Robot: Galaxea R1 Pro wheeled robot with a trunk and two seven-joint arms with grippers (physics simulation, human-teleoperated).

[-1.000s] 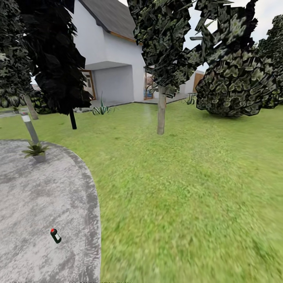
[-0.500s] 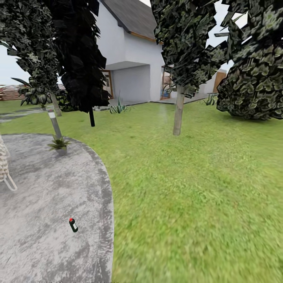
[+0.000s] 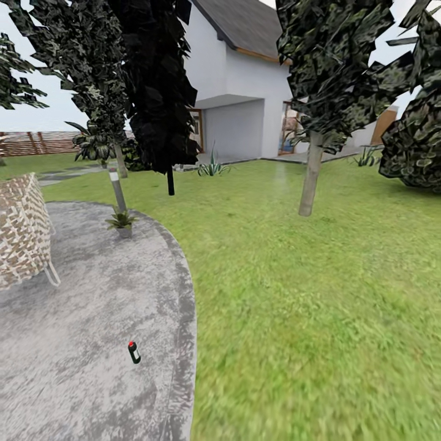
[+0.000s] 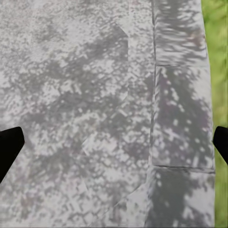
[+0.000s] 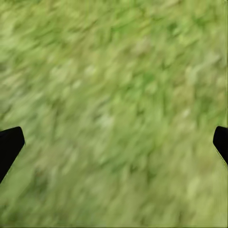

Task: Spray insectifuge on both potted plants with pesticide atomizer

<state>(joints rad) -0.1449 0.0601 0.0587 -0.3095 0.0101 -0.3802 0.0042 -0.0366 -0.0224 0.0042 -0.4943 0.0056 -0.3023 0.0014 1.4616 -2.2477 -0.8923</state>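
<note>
Left end effector spread wide over patio — atomizer at 7 o'clock; right end effector wide over lawn.

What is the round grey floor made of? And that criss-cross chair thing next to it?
The round floor looks like rough stone or concrete: mottled grey, matte, with a darker edging band along the grass. The chair looks woven, like wicker or rope: a light tan lattice on thin pale legs. Both are simulator renders, so that is only a guess.
</note>
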